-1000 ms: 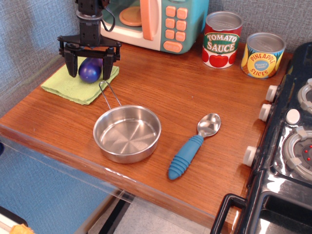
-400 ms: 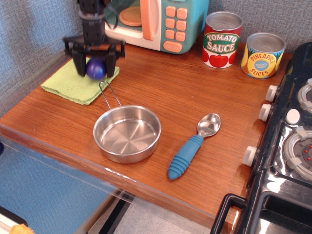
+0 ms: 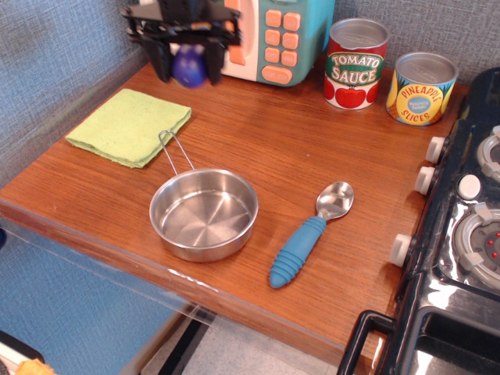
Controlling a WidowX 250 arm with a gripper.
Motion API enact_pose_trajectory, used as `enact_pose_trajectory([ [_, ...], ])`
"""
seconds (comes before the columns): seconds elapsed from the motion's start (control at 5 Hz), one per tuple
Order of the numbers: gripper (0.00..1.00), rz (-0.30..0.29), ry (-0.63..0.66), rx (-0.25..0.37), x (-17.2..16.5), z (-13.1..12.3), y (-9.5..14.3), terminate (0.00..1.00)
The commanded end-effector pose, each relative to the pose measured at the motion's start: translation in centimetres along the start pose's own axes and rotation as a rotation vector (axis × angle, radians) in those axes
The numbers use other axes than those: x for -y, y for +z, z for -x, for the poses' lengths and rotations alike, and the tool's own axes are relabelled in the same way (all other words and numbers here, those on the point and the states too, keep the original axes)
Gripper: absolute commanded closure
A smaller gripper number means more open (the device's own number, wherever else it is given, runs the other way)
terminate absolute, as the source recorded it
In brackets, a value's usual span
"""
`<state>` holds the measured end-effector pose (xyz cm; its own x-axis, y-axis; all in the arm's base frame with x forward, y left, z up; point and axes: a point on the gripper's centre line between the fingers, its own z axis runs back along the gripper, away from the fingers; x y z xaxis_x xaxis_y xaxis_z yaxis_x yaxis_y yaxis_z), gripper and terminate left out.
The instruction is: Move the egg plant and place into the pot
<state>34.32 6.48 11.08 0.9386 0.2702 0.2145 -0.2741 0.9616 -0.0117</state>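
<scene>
The egg plant is a small glossy purple-blue egg-shaped toy. My black gripper is shut on it and holds it in the air at the upper left, in front of the toy microwave. The pot is a shallow shiny steel pan with a thin wire loop handle. It sits empty on the wooden counter, below and slightly to the right of the gripper. The arm above the gripper is cut off by the top edge.
A green cloth lies left of the pot. A toy microwave stands at the back. A tomato sauce can and a pineapple can stand at the back right. A blue-handled spoon lies right of the pot. A toy stove is at the right.
My gripper closed on the egg plant on the green cloth, then lifted it up and to the right. The cloth is now bare.
</scene>
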Motion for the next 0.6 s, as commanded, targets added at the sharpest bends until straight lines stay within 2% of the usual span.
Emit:
enact_pose_trajectory([
  [0.0, 1.0, 0.007, -0.197, -0.064, 3.0, 8.1, -0.1, 0.0],
  [0.4, 1.0, -0.002, -0.236, -0.107, 3.8, 10.1, -1.0, 0.0],
])
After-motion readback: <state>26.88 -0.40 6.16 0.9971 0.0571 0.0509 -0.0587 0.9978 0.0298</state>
